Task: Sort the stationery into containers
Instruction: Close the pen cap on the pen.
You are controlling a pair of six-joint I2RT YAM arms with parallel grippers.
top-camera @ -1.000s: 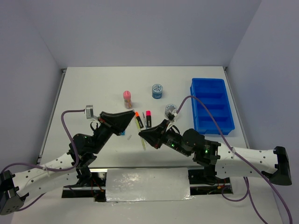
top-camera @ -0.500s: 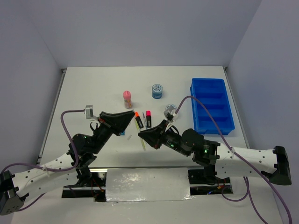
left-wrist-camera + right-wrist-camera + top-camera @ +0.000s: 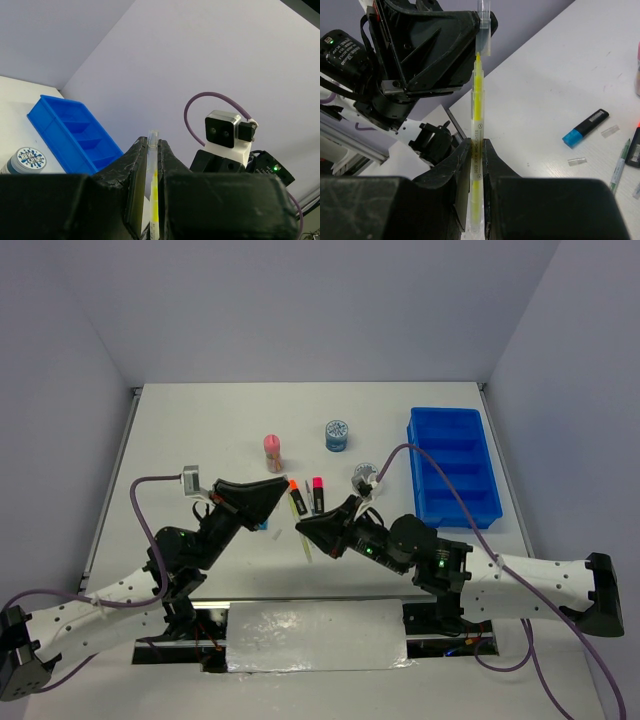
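Blue tray [image 3: 450,430], seemingly yellow-cored pen [image 3: 477,125]

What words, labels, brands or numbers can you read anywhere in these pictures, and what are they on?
No text reads clearly.
yellow pen: small dark print along the barrel, too small to read.
patterned roll: blue marks on top, too blurred to tell if they are words.
blue-capped highlighter: no readable label.

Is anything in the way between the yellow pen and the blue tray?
Only a patterned roll stands on the table between the yellow pen and the blue tray. The left gripper also grips the pen's far end.
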